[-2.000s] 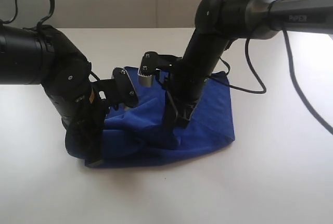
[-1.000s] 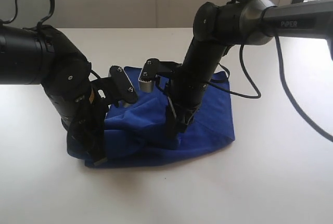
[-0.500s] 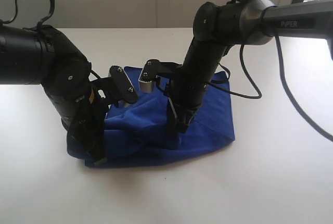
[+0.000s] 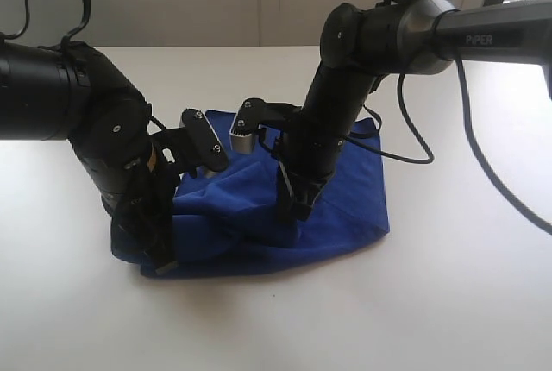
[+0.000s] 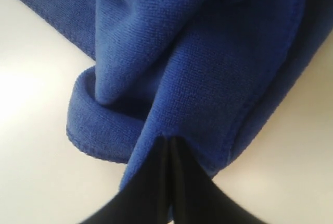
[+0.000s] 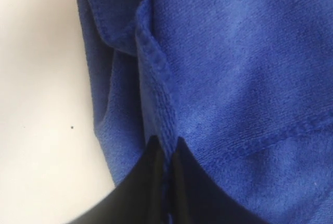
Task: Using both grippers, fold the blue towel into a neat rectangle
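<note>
With the left pincer (image 5: pixel 169 141) and right pincer (image 6: pixel 165 144) each pinching just a thin ridge of the towel (image 4: pixel 345 207), a quick lift could tug it free.

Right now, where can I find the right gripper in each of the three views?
Exterior view: right gripper in the middle, tips down on the blue towel.
Left wrist view: not in it.
Right wrist view: its dark fingers at the picture's lower edge, pinching a stitched towel edge.
Shared landmark: the blue towel, seen in all three.
</note>
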Robot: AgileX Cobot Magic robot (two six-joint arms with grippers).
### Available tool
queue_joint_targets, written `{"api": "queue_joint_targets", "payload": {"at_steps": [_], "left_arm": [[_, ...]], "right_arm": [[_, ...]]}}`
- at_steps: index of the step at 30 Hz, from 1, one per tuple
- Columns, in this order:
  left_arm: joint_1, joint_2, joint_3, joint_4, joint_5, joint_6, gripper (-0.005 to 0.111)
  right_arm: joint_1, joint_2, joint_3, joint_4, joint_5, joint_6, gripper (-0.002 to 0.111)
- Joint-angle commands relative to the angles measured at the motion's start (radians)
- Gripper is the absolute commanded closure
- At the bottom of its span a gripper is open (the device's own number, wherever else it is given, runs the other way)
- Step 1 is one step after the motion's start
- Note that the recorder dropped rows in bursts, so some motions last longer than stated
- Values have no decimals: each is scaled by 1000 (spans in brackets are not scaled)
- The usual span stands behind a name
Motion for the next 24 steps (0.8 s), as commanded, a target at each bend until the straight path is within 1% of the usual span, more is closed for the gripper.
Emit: {"api": "queue_joint_targets", "payload": {"at_steps": [1, 24], "left_arm": [[-4, -11, 7, -4, 13, -8, 107], [-4, -11, 7, -22, 13, -8, 107]], "right_arm": [[1, -10, 3, 6, 5, 4, 108], [1, -10, 3, 6, 3, 57, 108]]}}
